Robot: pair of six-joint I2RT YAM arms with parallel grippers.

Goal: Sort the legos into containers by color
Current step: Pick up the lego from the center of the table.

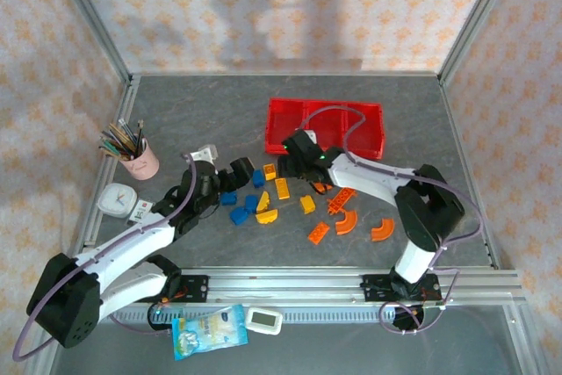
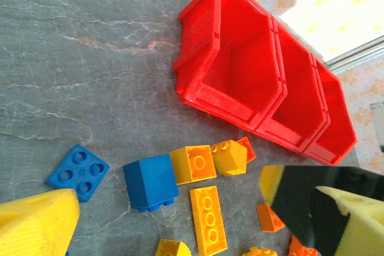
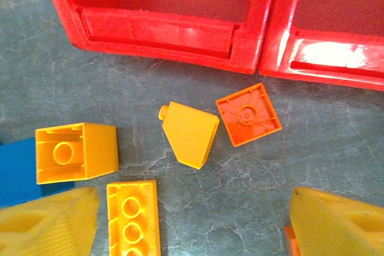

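The legos lie scattered in mid-table: blue ones (image 1: pixel 240 215) on the left, yellow ones (image 1: pixel 282 188) in the middle, orange blocks and arcs (image 1: pixel 347 223) on the right. The red containers (image 1: pixel 369 120) stand behind them, all three bins bare inside. My left gripper (image 1: pixel 233 171) hovers open over the blue pieces; its wrist view has a blue block (image 2: pixel 150 181) and a long yellow brick (image 2: pixel 208 220) between its fingers (image 2: pixel 36 223). My right gripper (image 1: pixel 299 151) is open and empty just in front of the left bin (image 3: pixel 162 46), above a yellow wedge (image 3: pixel 189 133) and an orange square plate (image 3: pixel 248 114).
A pink pencil cup (image 1: pixel 140 160) and a white timer (image 1: pixel 114 201) sit at the left. A snack packet (image 1: pixel 208 331) and a small white device (image 1: pixel 263 320) lie in front of the rail. Bare grey table lies behind and left of the tray.
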